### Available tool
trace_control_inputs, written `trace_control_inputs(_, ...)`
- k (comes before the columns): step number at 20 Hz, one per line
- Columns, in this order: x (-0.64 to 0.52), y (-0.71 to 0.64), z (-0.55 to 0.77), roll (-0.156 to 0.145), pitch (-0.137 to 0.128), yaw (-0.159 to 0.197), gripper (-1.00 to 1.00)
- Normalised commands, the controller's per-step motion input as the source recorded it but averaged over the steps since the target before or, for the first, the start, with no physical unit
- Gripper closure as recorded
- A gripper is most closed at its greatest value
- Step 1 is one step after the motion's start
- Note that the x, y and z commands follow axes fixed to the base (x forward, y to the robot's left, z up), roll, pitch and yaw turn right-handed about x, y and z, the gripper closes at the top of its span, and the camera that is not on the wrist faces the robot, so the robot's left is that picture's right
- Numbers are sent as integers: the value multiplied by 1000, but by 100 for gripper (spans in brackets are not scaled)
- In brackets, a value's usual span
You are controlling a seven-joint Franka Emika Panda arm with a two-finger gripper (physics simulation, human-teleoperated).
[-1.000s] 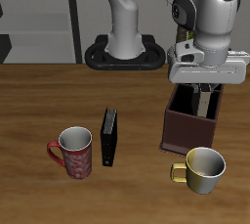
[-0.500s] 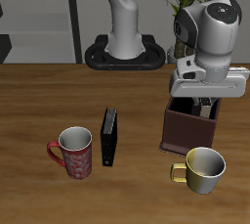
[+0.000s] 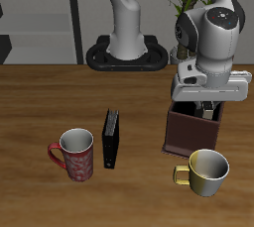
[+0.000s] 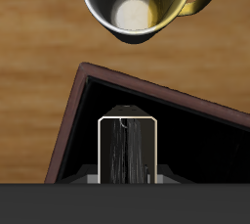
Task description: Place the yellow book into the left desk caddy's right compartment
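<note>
The left desk caddy [image 3: 189, 132], a dark reddish-brown open-top box, stands on the table close behind a yellow mug. My gripper [image 3: 206, 106] hangs straight above it with its fingers reaching down into the opening. In the wrist view the yellow book [image 4: 127, 155] stands upright between my fingers, grey-speckled with pale edges, inside the caddy's walls [image 4: 83, 120]. The gripper is shut on the book. In the exterior view the gripper and the caddy hide most of the book. I cannot tell which compartment it is in.
A yellow mug [image 3: 205, 170] stands just in front of the caddy and also shows in the wrist view [image 4: 146, 3]. A black book [image 3: 111, 138] stands upright at mid-table. A red patterned mug [image 3: 75, 154] stands beside it. The robot base [image 3: 127, 53] is at the back.
My gripper has moved down toward the caddy with the book, most of it in the first half second. The mugs and the black book have not moved.
</note>
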Motion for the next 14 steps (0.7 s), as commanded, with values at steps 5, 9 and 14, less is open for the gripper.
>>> trace_control_inputs(5,-19,-107,17,-16,17,-19,-100)
trace_control_inputs(9,6,-35,16,2,11,6,-100)
trace_control_inputs(14,-162,-193,358,-23,-67,27,-100)
